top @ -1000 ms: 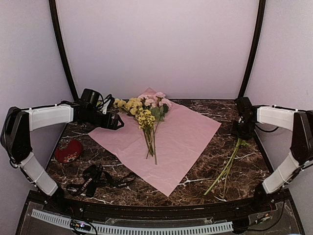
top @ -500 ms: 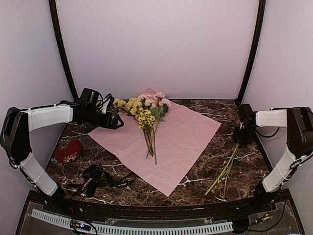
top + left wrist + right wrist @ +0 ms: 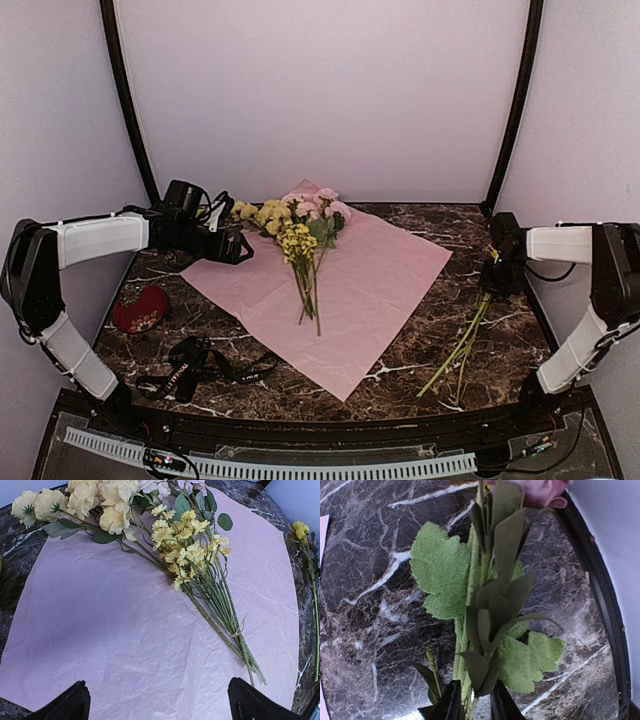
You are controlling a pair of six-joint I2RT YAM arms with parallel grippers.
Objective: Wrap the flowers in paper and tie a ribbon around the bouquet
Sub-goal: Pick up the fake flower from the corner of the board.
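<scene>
1. Nearest the arm bases, the ribbon (image 3: 205, 365) lies heaped on the marbled surface (image 3: 500, 340), untouched.
2. At right, the right pincer (image 3: 498, 283), its arm bent low along the edge, is closing in on stray flower stems (image 3: 462, 345) lying off the paper (image 3: 370, 290). Gathering appears to be the step in hand; next, the stems likely need carrying across to the bunch.
3. Farther back, the flowers (image 3: 300, 235) rest on the paper's far corner. The left pincer (image 3: 238, 250) hovers beside them, jaws wide apart.
</scene>
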